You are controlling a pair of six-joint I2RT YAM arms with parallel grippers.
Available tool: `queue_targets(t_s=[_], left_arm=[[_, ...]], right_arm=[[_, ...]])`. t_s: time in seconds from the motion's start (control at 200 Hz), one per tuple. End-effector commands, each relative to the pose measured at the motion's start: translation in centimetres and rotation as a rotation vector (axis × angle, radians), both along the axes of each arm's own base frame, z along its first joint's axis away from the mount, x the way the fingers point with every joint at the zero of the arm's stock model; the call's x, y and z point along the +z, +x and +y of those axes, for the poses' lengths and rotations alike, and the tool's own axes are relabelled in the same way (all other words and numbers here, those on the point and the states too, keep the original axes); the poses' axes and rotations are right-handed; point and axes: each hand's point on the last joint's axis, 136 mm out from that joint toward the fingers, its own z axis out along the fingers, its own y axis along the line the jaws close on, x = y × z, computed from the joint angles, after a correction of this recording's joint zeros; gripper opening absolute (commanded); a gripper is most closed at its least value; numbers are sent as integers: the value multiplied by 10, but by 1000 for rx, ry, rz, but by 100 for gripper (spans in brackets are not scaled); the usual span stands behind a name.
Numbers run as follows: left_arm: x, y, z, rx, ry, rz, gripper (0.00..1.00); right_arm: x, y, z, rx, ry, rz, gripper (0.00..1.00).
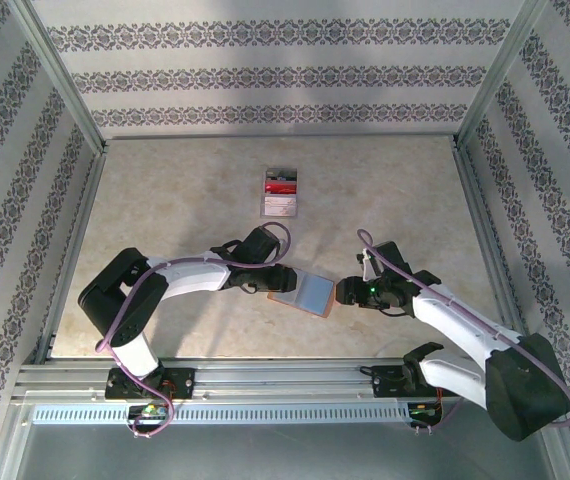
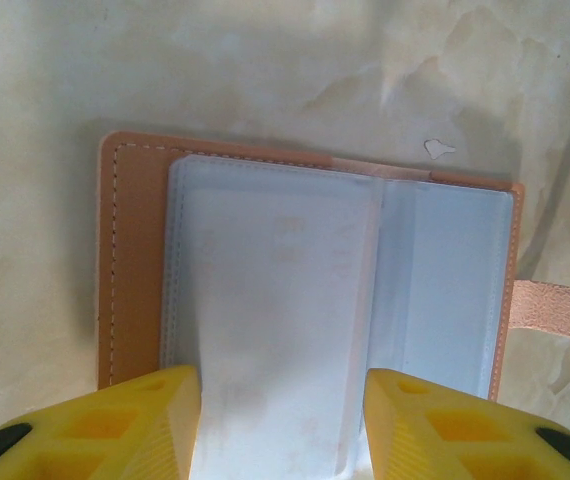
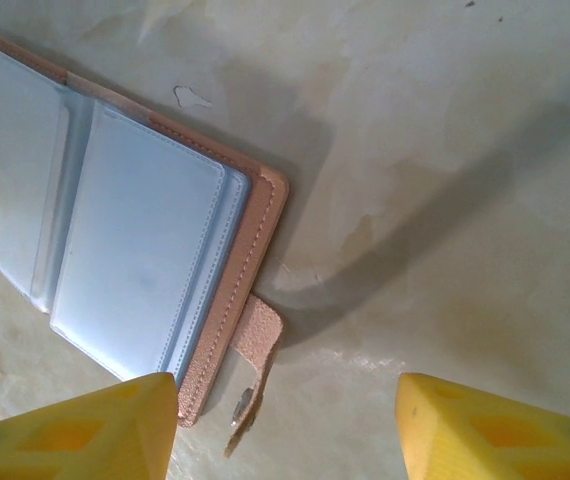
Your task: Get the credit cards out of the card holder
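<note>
The card holder (image 1: 310, 292) lies open on the table between my two grippers, salmon cover (image 2: 133, 260) underneath and grey-blue plastic sleeves (image 3: 145, 250) facing up. My left gripper (image 1: 273, 287) is at its left end, its yellow fingers apart over the left sleeve leaf (image 2: 275, 300). My right gripper (image 1: 343, 292) hovers open at the right end, with the holder's strap tab (image 3: 260, 335) between its fingers, close to the left one. I cannot tell whether the sleeves hold a card. Loose credit cards, red and dark (image 1: 281, 182) and white (image 1: 281, 206), lie at the back.
The marble-look tabletop (image 1: 165, 200) is fenced by metal rails and patterned walls. The strap tab (image 2: 555, 310) sticks out to the right of the holder. A small white chip (image 2: 438, 149) marks the surface just beyond the holder.
</note>
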Motion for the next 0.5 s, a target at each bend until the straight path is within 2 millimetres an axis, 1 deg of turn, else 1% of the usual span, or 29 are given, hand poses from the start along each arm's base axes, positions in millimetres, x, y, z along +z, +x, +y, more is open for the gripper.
queue_targets(t_s=[0.0,0.31,0.495], left_arm=[[-6,-7,-1,-27,36,16,47],[-5,-9,-15,-50,-6,28,47],[-3,-10,-23,-67,-16,30,46]], right_arm=[[-7,-4,-1,-14,5,37,55],[-16,-7,1,-9,-1,90,38],[-18,-7,1,-9,-4,102,25]])
